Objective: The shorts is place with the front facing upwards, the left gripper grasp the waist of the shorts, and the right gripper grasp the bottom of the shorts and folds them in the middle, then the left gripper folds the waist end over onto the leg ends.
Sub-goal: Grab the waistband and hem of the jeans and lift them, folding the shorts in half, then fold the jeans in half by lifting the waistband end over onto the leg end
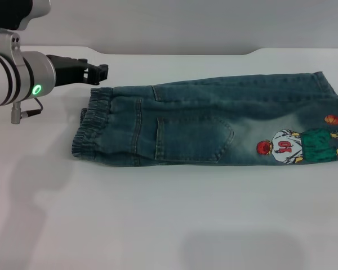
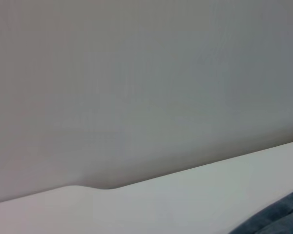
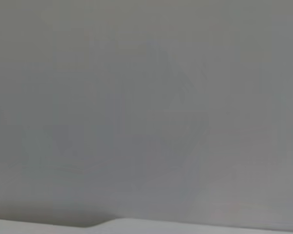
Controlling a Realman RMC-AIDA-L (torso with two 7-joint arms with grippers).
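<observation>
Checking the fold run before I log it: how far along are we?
First fold looks done: the shorts lie halved lengthwise, back pocket and cartoon patch up. In hand: the left gripper sits just beyond the waist, apparently not touching it. Left: folding the waist onto the leg ends. The right gripper isn't visible.
</observation>
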